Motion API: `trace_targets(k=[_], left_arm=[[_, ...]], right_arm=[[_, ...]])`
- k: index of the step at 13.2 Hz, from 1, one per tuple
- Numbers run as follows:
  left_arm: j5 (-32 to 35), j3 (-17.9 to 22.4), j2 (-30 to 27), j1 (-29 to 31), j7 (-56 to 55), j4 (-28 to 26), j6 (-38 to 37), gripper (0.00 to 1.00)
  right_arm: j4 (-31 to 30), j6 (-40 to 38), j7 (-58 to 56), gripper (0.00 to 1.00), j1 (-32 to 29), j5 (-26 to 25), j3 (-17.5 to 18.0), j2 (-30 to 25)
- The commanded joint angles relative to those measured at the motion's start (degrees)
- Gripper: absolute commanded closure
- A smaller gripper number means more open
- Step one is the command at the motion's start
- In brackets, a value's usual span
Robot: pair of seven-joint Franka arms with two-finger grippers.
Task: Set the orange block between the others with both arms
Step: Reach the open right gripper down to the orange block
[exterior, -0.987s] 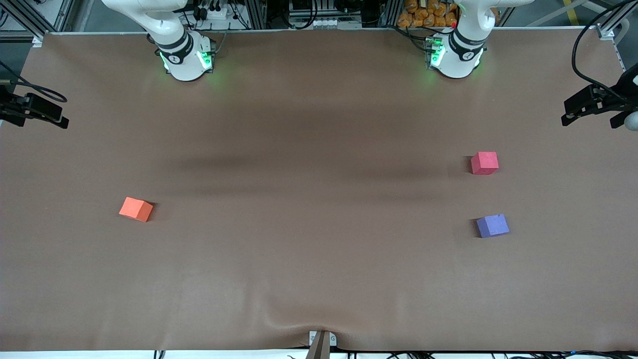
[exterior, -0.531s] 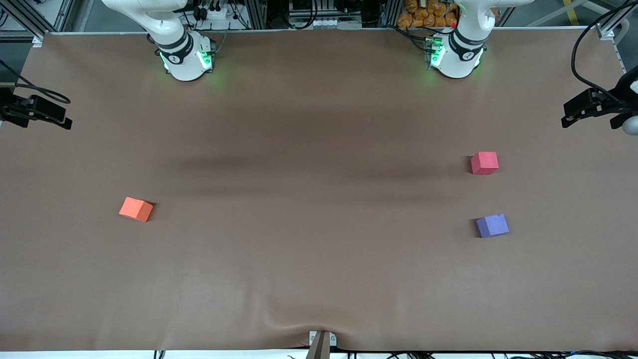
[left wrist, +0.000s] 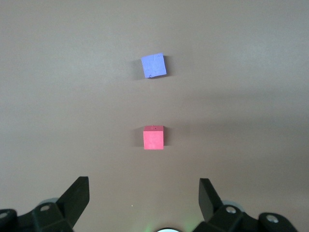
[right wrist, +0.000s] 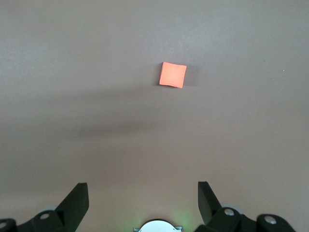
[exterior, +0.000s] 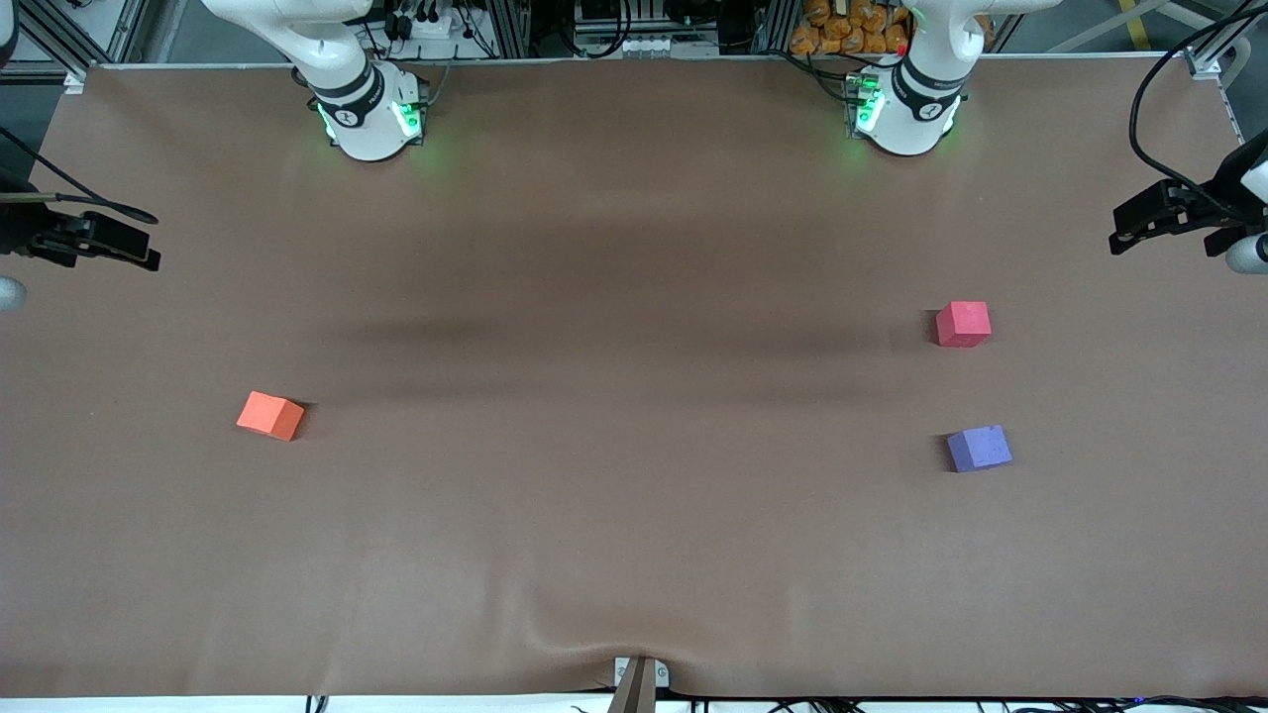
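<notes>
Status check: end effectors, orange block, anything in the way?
Both end effectors open, empty, high over the table: left, right. Orange block untouched at right arm's end. Gap between red-pink cube and purple cube unobstructed.

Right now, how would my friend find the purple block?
Look toward the left arm's end of the brown table. Two blocks sit there; the purple block is the one nearer the front camera. Its neighbour, the red-pink block, differs in colour.

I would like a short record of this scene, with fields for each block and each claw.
orange block: on the table, toward the right arm's end, untouched
red-pink block: toward the left arm's end
purple block: nearer the front camera than the red-pink one, apart from it
left claw: open, empty
right claw: open, empty
</notes>
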Motion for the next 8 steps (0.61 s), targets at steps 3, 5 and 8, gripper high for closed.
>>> trace_targets(k=[3, 5, 8], left_arm=[[0.71, -0.25, -0.42, 0.32, -0.66, -0.38, -0.46, 0.0], [0.62, -0.25, -0.68, 0.4, -0.66, -0.9, -0.46, 0.0], [0.62, -0.17, -0.68, 0.4, -0.58, -0.91, -0.11, 0.0]], right_arm=[[-0.99, 1.66, 0.01, 0.0, -0.59, -0.65, 0.87, 0.05], [-0.99, 2.28, 0.01, 0.0, -0.86, -0.65, 0.87, 0.93], [-1.51, 2.72, 0.01, 0.0, -1.29, -0.65, 0.87, 2.33]])
